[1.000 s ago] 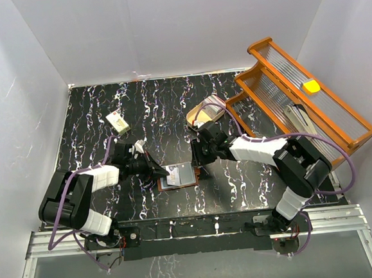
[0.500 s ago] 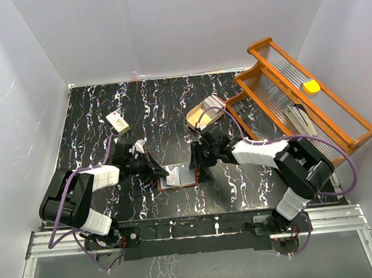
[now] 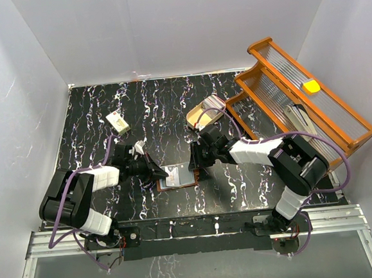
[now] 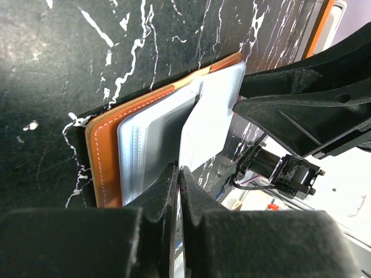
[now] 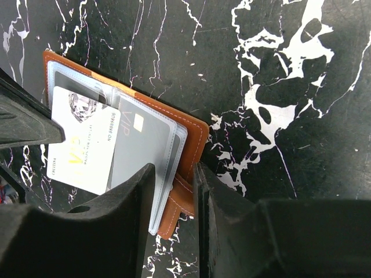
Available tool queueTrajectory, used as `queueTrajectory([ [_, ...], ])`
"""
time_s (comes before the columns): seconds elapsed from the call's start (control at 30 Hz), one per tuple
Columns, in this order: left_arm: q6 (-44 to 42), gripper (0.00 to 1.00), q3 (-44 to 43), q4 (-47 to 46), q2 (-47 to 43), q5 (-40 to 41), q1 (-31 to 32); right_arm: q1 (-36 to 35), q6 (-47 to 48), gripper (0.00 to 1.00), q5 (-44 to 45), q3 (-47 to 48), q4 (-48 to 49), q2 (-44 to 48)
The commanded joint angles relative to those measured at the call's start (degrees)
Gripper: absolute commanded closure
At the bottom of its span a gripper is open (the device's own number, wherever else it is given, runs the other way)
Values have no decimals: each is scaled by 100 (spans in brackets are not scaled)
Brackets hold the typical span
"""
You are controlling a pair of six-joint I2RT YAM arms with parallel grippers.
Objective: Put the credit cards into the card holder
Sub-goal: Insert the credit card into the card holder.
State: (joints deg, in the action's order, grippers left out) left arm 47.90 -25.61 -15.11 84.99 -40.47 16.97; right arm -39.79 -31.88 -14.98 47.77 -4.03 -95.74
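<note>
The brown card holder (image 3: 184,180) lies open on the black marbled table between the two arms, its grey-blue sleeves up. My left gripper (image 3: 159,174) is shut on a white credit card (image 4: 210,119), whose far end lies over the sleeves (image 4: 153,136). In the right wrist view that credit card (image 5: 84,147) rests beside a grey card (image 5: 142,145) tucked in the card holder (image 5: 191,130). My right gripper (image 5: 175,171) straddles the holder's right edge, its jaws still partly open at the cover and its strap tab (image 5: 181,200). More credit cards sit in the beige tray (image 3: 197,117).
A small cream block (image 3: 117,122) lies at the back left. An orange rack (image 3: 269,87) leans at the right with a yellow object (image 3: 311,86) on it. The two grippers face each other closely across the holder.
My right gripper has barely moved at the holder's right edge. The left gripper holds the white card in about the same place.
</note>
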Motion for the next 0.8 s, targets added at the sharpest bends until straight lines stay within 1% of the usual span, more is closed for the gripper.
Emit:
queueTrajectory([
  [0.0,214,100,144,53,-84,28,-18,-22,46,70,-22,86,300,-80],
  [0.27,511,100,407,-646,106,25,33,-28,30,72,-38,22,387,-52],
  [0.5,529,100,339,-504,-38,149,55,-28,41,72,-16,-34,375,9],
  [0.57,547,100,291,-333,-109,207,52,-29,41,72,-22,-49,372,28],
  [0.7,504,100,42,547,-362,326,52,-28,59,73,34,-57,334,95],
  [0.77,440,100,-7,804,-557,453,52,-27,70,73,51,-57,333,102],
])
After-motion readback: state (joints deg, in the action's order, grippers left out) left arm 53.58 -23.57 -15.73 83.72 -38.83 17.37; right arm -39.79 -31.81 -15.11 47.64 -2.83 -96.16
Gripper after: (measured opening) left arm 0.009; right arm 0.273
